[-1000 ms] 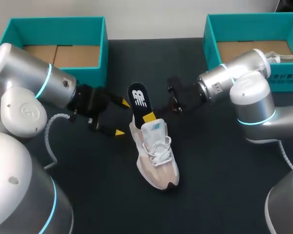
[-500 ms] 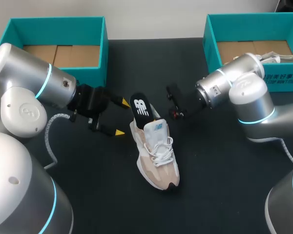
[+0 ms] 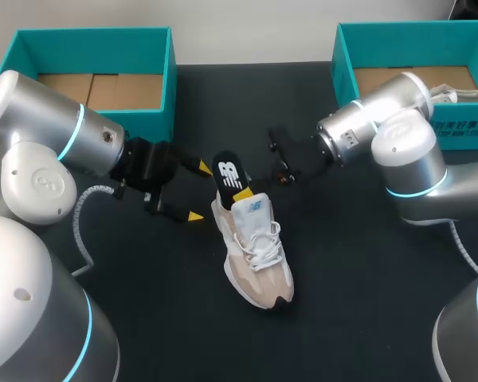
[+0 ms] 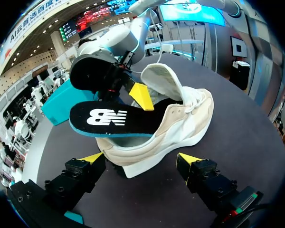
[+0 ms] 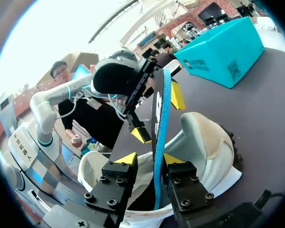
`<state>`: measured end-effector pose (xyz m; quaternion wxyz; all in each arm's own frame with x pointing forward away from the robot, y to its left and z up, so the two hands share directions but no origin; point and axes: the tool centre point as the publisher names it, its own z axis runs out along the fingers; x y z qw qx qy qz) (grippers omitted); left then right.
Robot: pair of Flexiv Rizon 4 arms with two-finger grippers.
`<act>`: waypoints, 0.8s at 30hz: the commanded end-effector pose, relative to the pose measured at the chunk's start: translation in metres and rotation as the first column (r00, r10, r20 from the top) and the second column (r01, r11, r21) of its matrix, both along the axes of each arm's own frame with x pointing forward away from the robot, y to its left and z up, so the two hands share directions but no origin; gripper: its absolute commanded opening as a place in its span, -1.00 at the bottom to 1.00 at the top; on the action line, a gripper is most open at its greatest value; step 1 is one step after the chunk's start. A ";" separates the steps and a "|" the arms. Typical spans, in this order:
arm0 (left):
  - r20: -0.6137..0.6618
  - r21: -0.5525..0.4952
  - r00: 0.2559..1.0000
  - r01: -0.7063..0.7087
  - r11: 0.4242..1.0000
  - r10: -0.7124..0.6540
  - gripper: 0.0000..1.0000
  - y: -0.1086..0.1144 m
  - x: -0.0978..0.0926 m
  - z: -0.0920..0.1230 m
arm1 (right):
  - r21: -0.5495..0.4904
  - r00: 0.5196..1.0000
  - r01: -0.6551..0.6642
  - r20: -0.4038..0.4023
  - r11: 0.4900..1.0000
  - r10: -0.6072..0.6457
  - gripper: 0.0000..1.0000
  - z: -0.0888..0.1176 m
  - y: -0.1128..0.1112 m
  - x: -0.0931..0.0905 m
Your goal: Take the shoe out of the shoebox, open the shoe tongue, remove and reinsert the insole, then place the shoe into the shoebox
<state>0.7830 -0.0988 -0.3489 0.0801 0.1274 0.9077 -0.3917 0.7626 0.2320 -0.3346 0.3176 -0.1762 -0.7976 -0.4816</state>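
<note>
**Insole half out of the heel, no firm grip on it yet**

The shoe [image 3: 255, 255] lies on the dark table [image 3: 358, 302] between the 2 teal shoeboxes, toe toward me. Its black insole [image 3: 229, 169] juts up out of the heel opening.

My right gripper [image 5: 150, 158] straddles the insole edge-on. 1 yellow tip is close against it and the other shows a dark gap, so I read it as parted and not clamped. My left gripper [image 4: 141, 159] is wide open and holds nothing. It sits just left of the heel, with the shoe ahead of it and neither tip touching.

**Handling, as I judge it**
- **Insole:** it looks thin, light and floppy. I expect it to fold if pushed from the far end, so I would pinch it flat across its 2 faces near the exposed heel end.
- **Shoe:** the upper looks soft and the sole stiffer. The whole shoe seems light enough to skid on the table, so the left gripper should brace the heel at the sole's sides.

**Hard to make out**
- How deep the insole's toe end sits inside the shoe is hidden.
- The tongue [image 4: 161, 80] hides the opening behind it.
- In the head view the right gripper is dark against the dark table, with only 1 yellow tip showing.
- I cannot identify the pale thing in the right shoebox [image 3: 346, 72].
</note>
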 end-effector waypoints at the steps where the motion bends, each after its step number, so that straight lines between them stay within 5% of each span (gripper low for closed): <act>1: 0.000 0.005 1.000 -0.001 1.000 0.001 1.00 0.000 -0.001 0.000 | -0.010 1.000 -0.003 0.011 1.000 0.003 -0.36 0.006 0.002 0.004; 6: 0.000 0.005 1.000 -0.001 1.000 0.001 1.00 0.000 -0.001 0.000 | -0.011 0.999 -0.032 0.005 0.999 0.032 -0.58 0.003 0.006 0.014; 10: 0.000 0.005 1.000 -0.001 1.000 0.001 1.00 0.000 -0.001 0.000 | -0.030 0.999 -0.046 -0.026 0.998 0.045 -1.00 -0.002 0.005 0.014; 24: 0.000 0.005 1.000 -0.001 1.000 0.001 1.00 0.000 -0.001 0.000 | -0.124 0.979 -0.046 -0.201 0.991 0.020 -1.00 -0.011 -0.001 -0.023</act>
